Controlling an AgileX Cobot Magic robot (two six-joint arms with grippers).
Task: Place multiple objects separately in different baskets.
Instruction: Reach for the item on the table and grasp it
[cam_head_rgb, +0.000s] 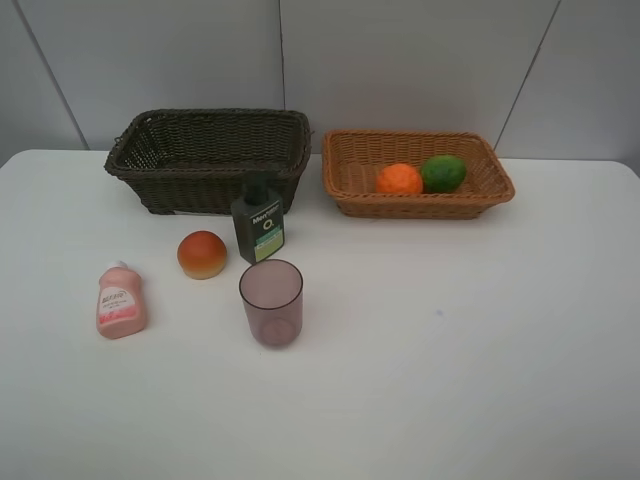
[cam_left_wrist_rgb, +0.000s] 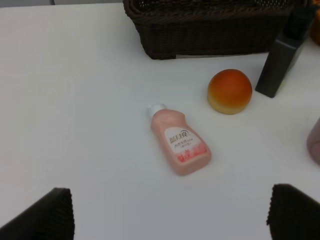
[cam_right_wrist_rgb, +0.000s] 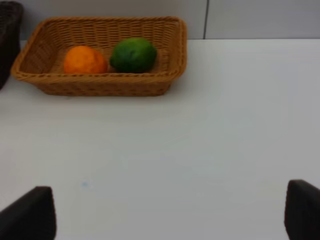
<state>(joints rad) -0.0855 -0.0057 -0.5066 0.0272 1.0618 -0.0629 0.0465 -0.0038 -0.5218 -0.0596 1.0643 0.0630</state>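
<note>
The dark brown basket (cam_head_rgb: 210, 158) stands at the back left with nothing visible inside. To its right, the light tan basket (cam_head_rgb: 418, 173) holds an orange mandarin (cam_head_rgb: 399, 179) and a green lime (cam_head_rgb: 443, 173). On the table lie a pink bottle (cam_head_rgb: 120, 301), a red-orange peach-like fruit (cam_head_rgb: 202, 254), a dark green bottle (cam_head_rgb: 258, 224) and a purple-tinted cup (cam_head_rgb: 271, 302). My left gripper (cam_left_wrist_rgb: 170, 210) is open above the table, short of the pink bottle (cam_left_wrist_rgb: 179, 140). My right gripper (cam_right_wrist_rgb: 172, 212) is open over bare table, well back from the tan basket (cam_right_wrist_rgb: 102, 55). Neither arm shows in the exterior view.
A white table (cam_head_rgb: 480, 340) carries everything, with a grey panelled wall (cam_head_rgb: 400, 60) right behind the baskets. The fruit (cam_left_wrist_rgb: 229, 91), green bottle (cam_left_wrist_rgb: 281, 57) and cup (cam_left_wrist_rgb: 315, 142) cluster close together in front of the dark basket (cam_left_wrist_rgb: 210, 25).
</note>
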